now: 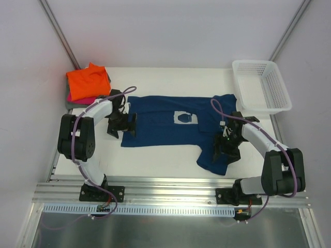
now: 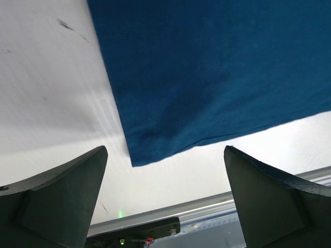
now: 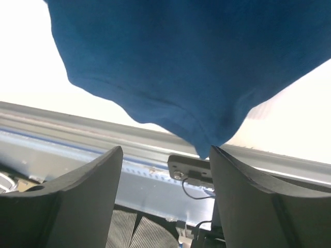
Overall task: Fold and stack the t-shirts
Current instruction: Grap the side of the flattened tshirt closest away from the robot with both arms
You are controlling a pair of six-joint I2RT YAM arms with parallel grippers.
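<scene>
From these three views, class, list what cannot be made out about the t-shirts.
1. Top view: whatever lies under the orange t-shirt is covered by it; only a pink edge and a grey one show.
2. Top view: the chest print on the navy t-shirt is too small to read.
3. Both wrist views: the frame edges cut the navy t-shirt off.

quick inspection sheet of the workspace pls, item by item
surface: white table, a few dark scuffs near the left arm
job's things: navy t-shirt spread out, print up, one end trailing toward the near edge; orange t-shirt folded on a pink t-shirt, far left corner
clutter: white basket, far right corner
grippers: left gripper open over the navy hem corner; right gripper open over the trailing end
cables: purple cable looped along each arm
surroundings: white walls, metal rail at the near edge
</scene>
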